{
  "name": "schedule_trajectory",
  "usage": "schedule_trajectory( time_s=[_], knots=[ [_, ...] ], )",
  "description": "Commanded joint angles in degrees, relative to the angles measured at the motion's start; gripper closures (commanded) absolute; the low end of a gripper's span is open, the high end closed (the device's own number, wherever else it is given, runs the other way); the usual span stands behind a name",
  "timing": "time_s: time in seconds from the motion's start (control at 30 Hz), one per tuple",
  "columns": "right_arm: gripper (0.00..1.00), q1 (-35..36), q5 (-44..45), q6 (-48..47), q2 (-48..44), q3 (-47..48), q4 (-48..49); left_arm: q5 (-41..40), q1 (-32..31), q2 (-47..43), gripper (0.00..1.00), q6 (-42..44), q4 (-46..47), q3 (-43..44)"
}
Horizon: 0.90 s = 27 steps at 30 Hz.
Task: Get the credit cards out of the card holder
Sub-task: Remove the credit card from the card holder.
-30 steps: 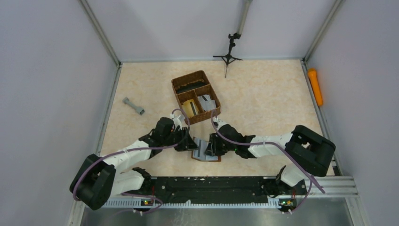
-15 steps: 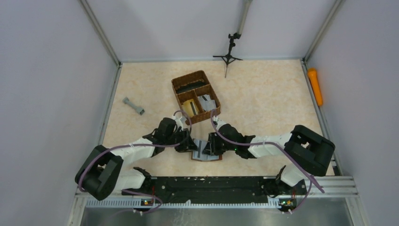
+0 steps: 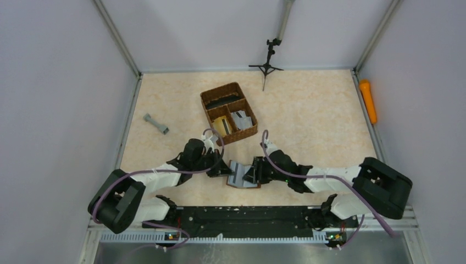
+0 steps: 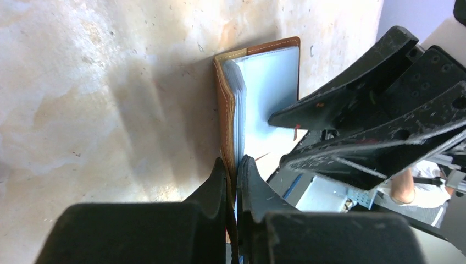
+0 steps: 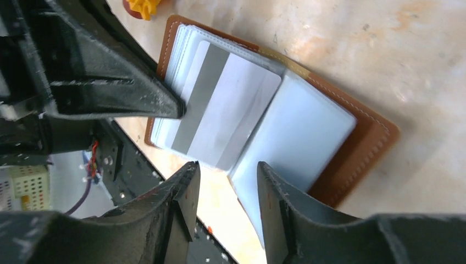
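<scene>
Marbled beige table [image 3: 308, 121] carries the woven basket [image 3: 220, 88] at centre. Nearer, the brown card holder [image 5: 357, 148] lies open, and from above both grippers hide most of it. Your left gripper [image 4: 235, 168] is clamped tight on its left cover edge, the pinch point itself cut off by the fingers. Your right gripper [image 5: 226, 168] stands partly apart, gripping nothing, its tips by the edge of a grey-striped credit card [image 5: 225, 110] sticking out of the sleeves. How many more cards sit inside, you cannot tell.

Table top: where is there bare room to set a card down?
Bare: the stretch between the basket and the orange object on the right. Crowded: around the card holder, where left pincer and right pincer meet.
</scene>
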Motion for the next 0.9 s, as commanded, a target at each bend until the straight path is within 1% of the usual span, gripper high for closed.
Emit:
schedule_trajectory(
  time_s=[0.0, 0.13, 0.27, 0.4, 0.6, 0.87],
  knots=[
    [0.55, -2.3, 0.5, 4.4, -8.0, -6.0, 7.8, 3.2, 0.1, -1.4, 1.0, -2.7, 6.9, -1.5],
    [0.53, -3.6, -3.4, 6.3, -11.6, -7.1, 9.4, 2.9, 0.0, -5.7, 1.0, -4.0, 5.1, -0.6],
    [0.53, -3.7, -5.9, 8.0, -12.9, -6.9, 11.9, 1.7, 0.0, -10.1, 1.0, -3.5, 0.4, 0.8],
    [0.51, -3.8, -8.3, 9.1, -12.9, -6.0, 13.7, 2.4, 0.0, -11.8, 1.0, -4.2, -1.0, 1.3],
    [0.5, -4.3, -9.1, 10.8, -11.4, -5.9, 14.2, 4.0, 0.0, -14.9, 1.0, -7.2, 1.9, -0.1],
    [0.51, -5.6, -10.6, 13.1, -10.6, -8.4, 19.3, 8.4, 0.0, -17.1, 1.0, -11.5, 8.9, -1.8]
  ],
)
